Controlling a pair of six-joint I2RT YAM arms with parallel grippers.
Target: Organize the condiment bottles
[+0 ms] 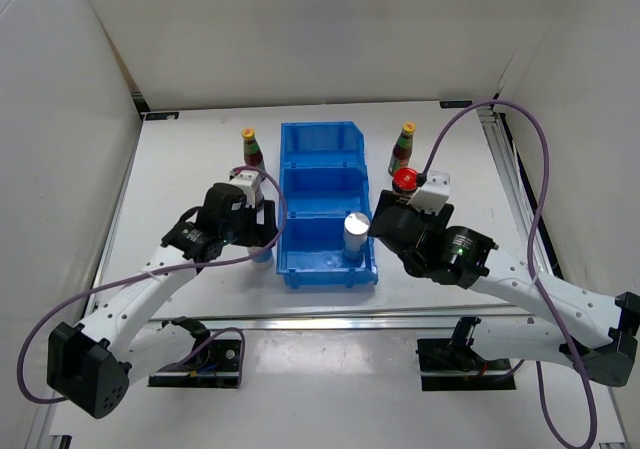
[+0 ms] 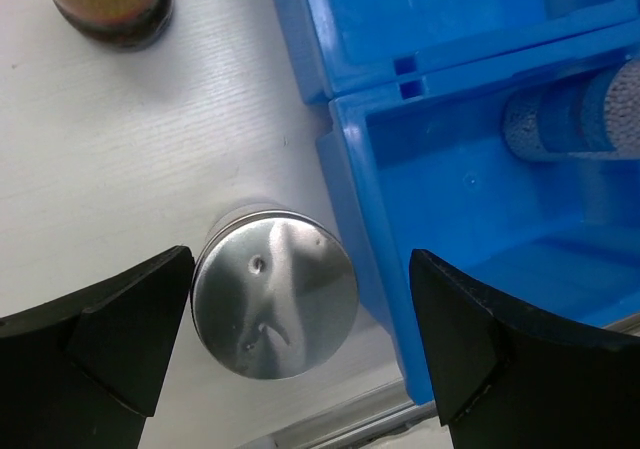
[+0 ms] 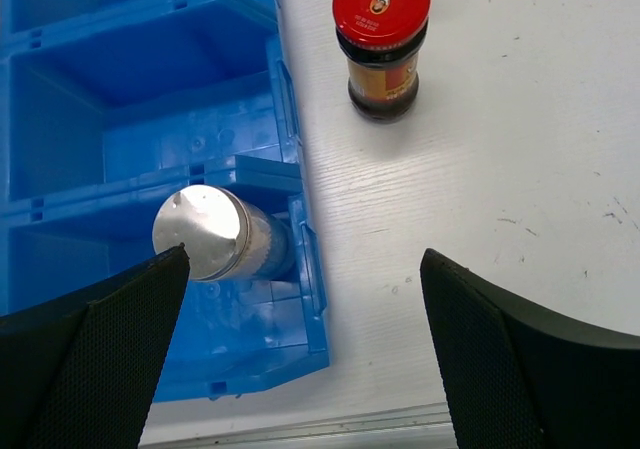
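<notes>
A: Bottle status?
B: Loose silver-topped bottle (image 2: 275,299) is upright on the table (image 2: 120,149), between the left gripper (image 2: 300,314) fingers and just beside the blue bin (image 2: 362,204) wall. Jaws spread wide, nothing gripped.
A: The other silver one?
B: Binned silver-topped bottle (image 3: 205,234) stands in the bin's near compartment, just ahead of one finger of the right gripper (image 3: 305,264). Red-lidded bottle (image 3: 381,39) is upright on the table, ahead of that gripper and well apart from it. Jaws wide there too, holding nothing.
A: Yellow caps?
B: Left yellow-capped bottle (image 1: 252,147) stands beyond the left gripper, right yellow-capped bottle (image 1: 404,143) beyond the right one, on either side of the bin. There's a dark bottle base (image 2: 105,4) ahead of the left gripper, off to one side. Its lid is cut off, so I can't tell which it is.
</notes>
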